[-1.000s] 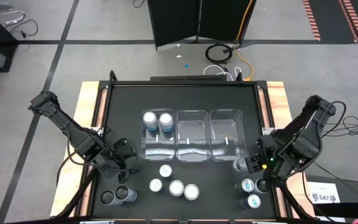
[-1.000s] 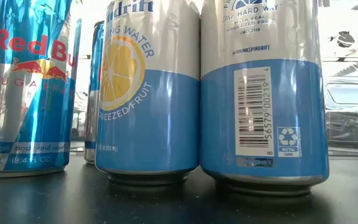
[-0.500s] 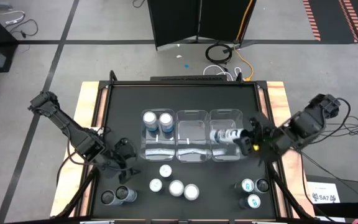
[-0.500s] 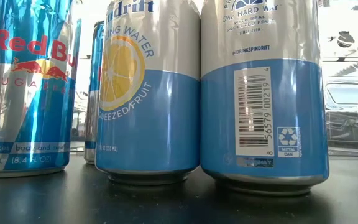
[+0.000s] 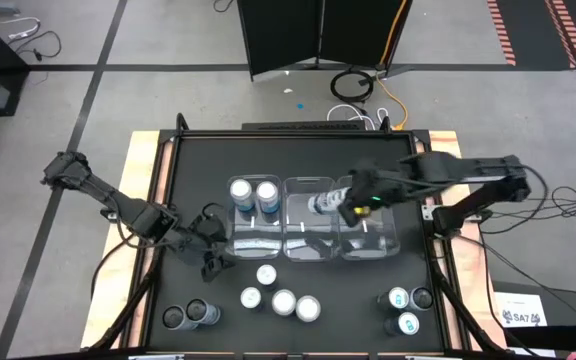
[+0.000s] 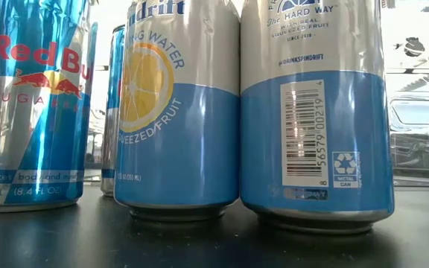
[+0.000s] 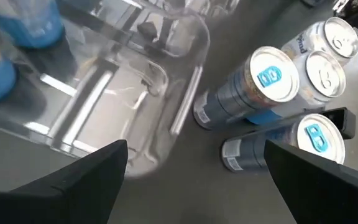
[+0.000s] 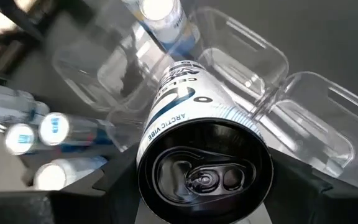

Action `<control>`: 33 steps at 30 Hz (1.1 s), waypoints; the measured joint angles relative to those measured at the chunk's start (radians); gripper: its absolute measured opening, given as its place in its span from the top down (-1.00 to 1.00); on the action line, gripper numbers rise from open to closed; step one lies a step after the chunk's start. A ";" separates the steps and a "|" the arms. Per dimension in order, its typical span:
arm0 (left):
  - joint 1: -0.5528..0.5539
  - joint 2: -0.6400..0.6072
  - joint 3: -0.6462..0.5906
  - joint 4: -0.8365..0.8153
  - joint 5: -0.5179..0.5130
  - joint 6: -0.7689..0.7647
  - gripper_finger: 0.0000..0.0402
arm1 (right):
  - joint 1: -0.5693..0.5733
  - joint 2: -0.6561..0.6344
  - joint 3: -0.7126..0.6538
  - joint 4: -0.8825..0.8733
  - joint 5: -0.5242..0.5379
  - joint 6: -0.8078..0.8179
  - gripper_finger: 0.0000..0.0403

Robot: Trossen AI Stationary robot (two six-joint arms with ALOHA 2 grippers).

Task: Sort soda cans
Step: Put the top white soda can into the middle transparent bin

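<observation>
My right gripper (image 5: 340, 203) reaches over the middle clear bin (image 5: 308, 245) and is shut on a white can with a black top (image 5: 320, 205). My left gripper (image 5: 213, 262) is open and hovers by the near left corner of the left bin (image 5: 238, 243), beside a cluster of white-topped cans (image 5: 280, 295). In the left wrist view its fingers (image 7: 73, 186) point down at the bin's rounded corner (image 7: 166, 93) and the cluster (image 7: 272, 74). Two blue cans (image 5: 253, 193) stand in the left bin. The low view shows a Red Bull can (image 6: 28, 104) and two Spindrift cans (image 6: 177, 112) up close. My right gripper (image 8: 204, 180) pinches the white can between its two fingers (image 8: 98, 186), on the side wall just below the black top (image 8: 151, 149). The can is lifted clear above the middle bin and lies tipped over. Its top (image 8: 204, 168) faces my wrist, its bottom points toward the left bin.
Three clear bins sit side by side mid-table; the right one (image 5: 368, 235) holds nothing I can see. Two dark cans (image 5: 190, 315) stand at the near left corner and three cans (image 5: 406, 308) at the near right. Bare black table (image 5: 198, 160) lies beyond the bins.
My right gripper has carried the white can from the near right of the table toward the far left, over the right bin to above the middle bin, tipping it onto its side. My left gripper has shifted slightly toward the far edge.
</observation>
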 joint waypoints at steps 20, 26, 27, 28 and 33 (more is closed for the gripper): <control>0.183 -0.264 0.085 -0.325 0.000 0.252 -0.92 | -0.222 0.680 0.688 -0.267 -0.150 -0.143 -0.26; 0.183 -0.304 0.085 -0.370 -0.016 0.275 -0.92 | -0.239 0.743 0.675 -0.306 -0.174 -0.102 -0.26; 0.183 -0.307 0.085 -0.372 -0.016 0.275 -0.92 | -0.241 0.757 0.669 -0.308 -0.165 -0.101 -0.26; 0.183 -0.310 0.085 -0.372 -0.017 0.276 -0.92 | -0.242 0.771 0.664 -0.296 -0.163 -0.097 -0.26; 0.183 -0.312 0.085 -0.387 -0.024 0.297 -0.92 | -0.248 0.768 0.675 -0.296 -0.134 -0.091 -0.26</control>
